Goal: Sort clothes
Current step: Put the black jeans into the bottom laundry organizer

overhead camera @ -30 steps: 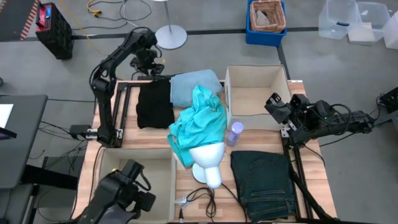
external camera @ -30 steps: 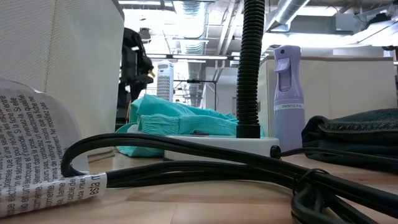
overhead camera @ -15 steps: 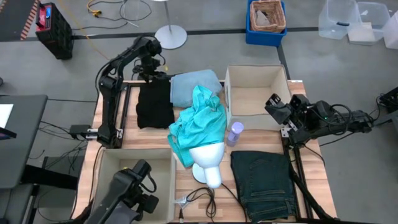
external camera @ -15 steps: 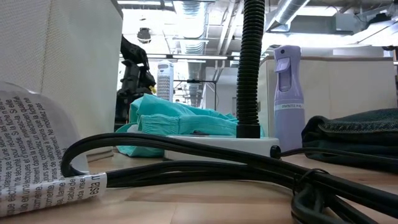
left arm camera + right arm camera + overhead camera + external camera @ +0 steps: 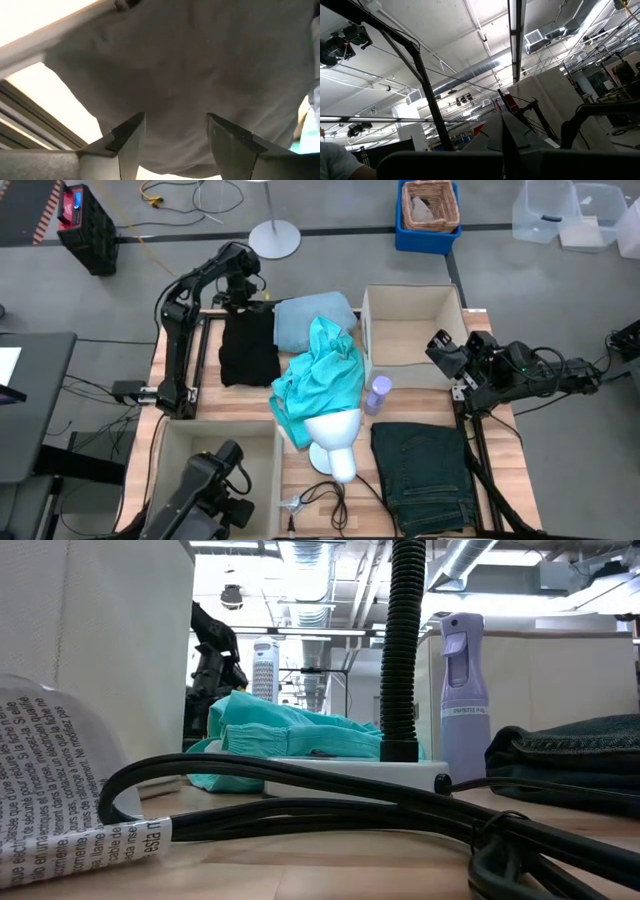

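A black garment (image 5: pixel 248 348) lies flat at the table's far left, and it fills the left wrist view (image 5: pixel 200 65). A pale blue garment (image 5: pixel 315 320) lies to its right. A bright teal shirt (image 5: pixel 320 378) lies beside the white lamp. Dark jeans (image 5: pixel 425 470) lie folded at the near right. My left gripper (image 5: pixel 248 292) is open just above the black garment's far edge, pointing down (image 5: pixel 172 145). My right gripper (image 5: pixel 438 343) is shut and empty at the table's right edge, pointing up (image 5: pixel 505 132).
A small lilac bottle (image 5: pixel 378 392) stands between the teal shirt and an open cardboard box (image 5: pixel 415 360) at the far right. Another open box (image 5: pixel 165 445) stands at the near left. Black cables (image 5: pixel 330 805) lie along the table's near edge.
My left arm has come down a little. Its gripper has shifted a little toward the far edge of the black garment. The clothes lie as before.
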